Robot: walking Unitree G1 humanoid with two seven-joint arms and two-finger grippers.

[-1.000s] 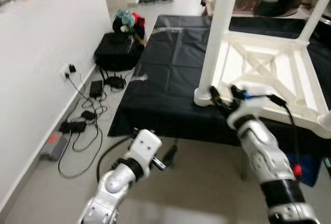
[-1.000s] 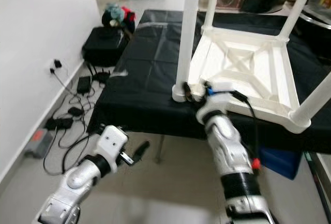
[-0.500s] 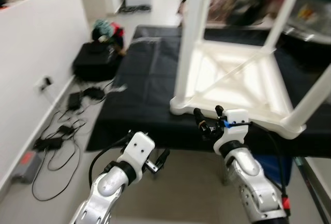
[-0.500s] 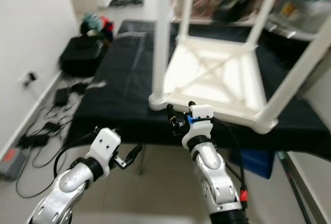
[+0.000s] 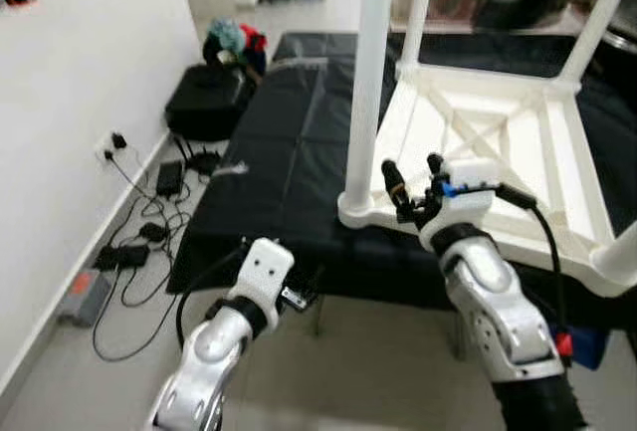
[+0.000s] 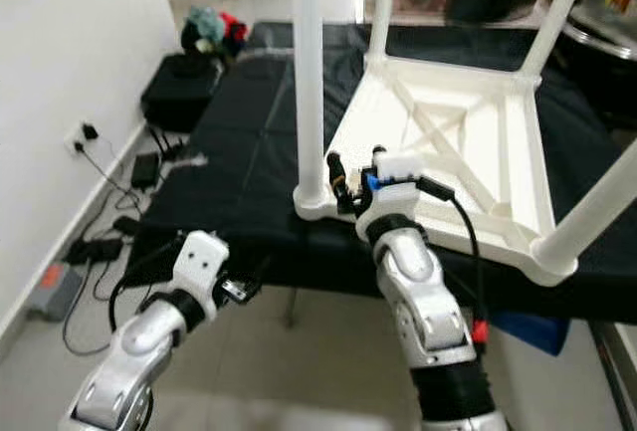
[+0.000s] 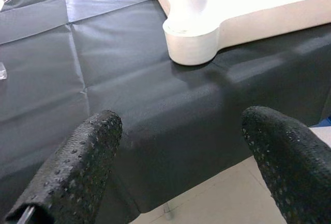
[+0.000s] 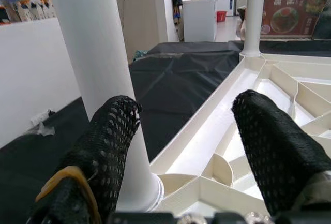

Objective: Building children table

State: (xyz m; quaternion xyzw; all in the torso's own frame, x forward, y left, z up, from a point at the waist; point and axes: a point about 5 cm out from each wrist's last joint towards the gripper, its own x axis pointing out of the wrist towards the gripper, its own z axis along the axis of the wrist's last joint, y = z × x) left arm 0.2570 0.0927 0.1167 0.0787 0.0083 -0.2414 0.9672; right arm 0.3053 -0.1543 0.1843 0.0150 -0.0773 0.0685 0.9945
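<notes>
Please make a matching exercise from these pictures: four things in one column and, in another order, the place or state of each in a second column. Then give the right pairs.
1. white table
2. right gripper
3. left gripper
4. black bag

A. on the floor by the wall
B. upside down on the black sheet
C. open, low, before the sheet's edge
D. open, at the table's near corner leg

Pairs: 1-B, 2-D, 3-C, 4-A

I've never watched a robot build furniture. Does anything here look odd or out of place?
The white children's table lies upside down on the black-covered worktop, legs pointing up, probably for assembly. The right hand is open at its near corner leg.
</notes>
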